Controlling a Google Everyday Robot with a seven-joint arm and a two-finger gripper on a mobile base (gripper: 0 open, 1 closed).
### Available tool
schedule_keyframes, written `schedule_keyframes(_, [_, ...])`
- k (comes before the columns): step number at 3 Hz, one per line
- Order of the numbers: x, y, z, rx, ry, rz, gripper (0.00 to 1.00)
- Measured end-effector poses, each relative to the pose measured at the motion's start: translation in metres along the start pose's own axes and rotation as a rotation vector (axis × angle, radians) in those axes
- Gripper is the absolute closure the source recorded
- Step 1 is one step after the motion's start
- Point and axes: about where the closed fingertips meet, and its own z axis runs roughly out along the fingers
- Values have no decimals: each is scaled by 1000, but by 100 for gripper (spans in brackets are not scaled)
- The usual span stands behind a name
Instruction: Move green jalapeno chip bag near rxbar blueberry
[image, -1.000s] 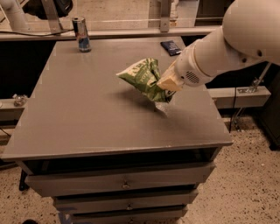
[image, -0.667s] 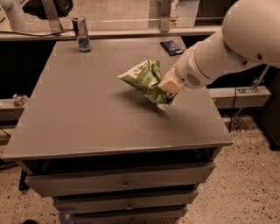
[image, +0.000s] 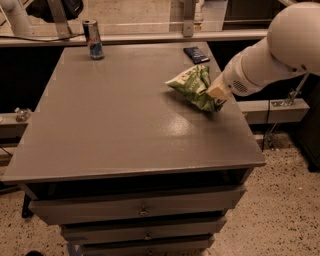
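The green jalapeno chip bag (image: 192, 87) is held just above the grey table (image: 115, 125) at its right side, tilted. My gripper (image: 216, 95) is shut on the bag's right end, with the white arm reaching in from the right. The rxbar blueberry (image: 196, 54), a small dark navy wrapper, lies flat at the table's far right, a short way behind the bag.
A slim blue-and-silver can (image: 93, 39) stands at the table's far left corner. A rail (image: 150, 37) runs behind the table. Drawers (image: 140, 210) sit under the tabletop. The table's right edge is close under my arm.
My gripper has carried the bag toward the far right of the table, closer to the rxbar. The can and the rxbar have not moved.
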Motion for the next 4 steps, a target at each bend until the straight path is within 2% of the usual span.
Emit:
schedule_keyframes(2, [52,-90,31,80,93,67,100])
schedule_keyframes(4, [64,-151,45,116,134,85,100])
